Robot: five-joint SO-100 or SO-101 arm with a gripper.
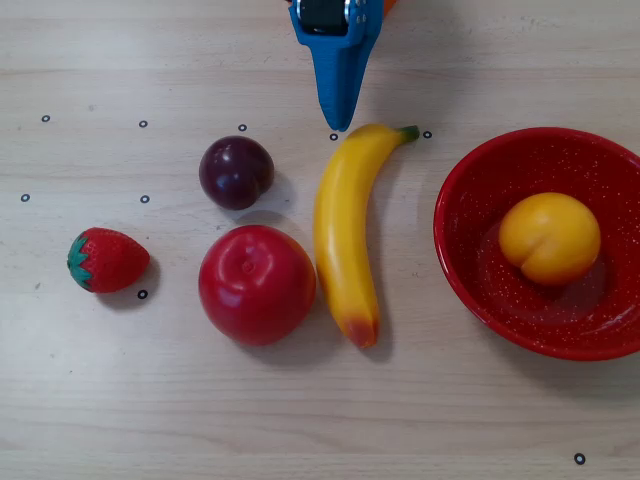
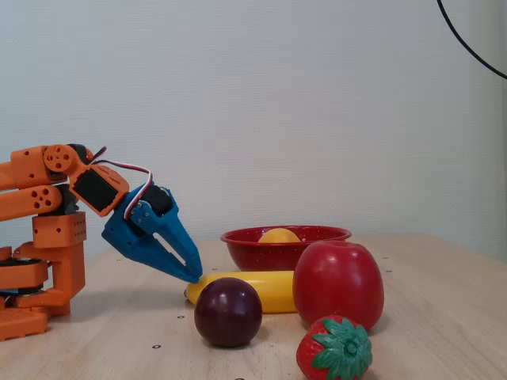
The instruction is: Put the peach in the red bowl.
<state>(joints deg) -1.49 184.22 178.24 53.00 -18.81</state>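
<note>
On my overhead view the red bowl [image 1: 470, 260] sits at the right edge, with the peach [image 1: 549, 238] resting inside it. Left of the bowl I see the banana [image 1: 346, 235], then the apple [image 1: 256, 284] touching or nearly touching it, the plum [image 1: 236, 172] above, and the strawberry [image 1: 106, 259] far left. The gripper [image 1: 341, 122] hangs empty near the banana's stem end; its blue fingers look together, though I can't be sure.

Both views are bright, evenly lit and sharp. In the overhead view soft shadows fall right and below the glossy red plastic apple [image 1: 256, 284] on the pale wooden surface [image 1: 300, 420]; small highlights glint on it.
</note>
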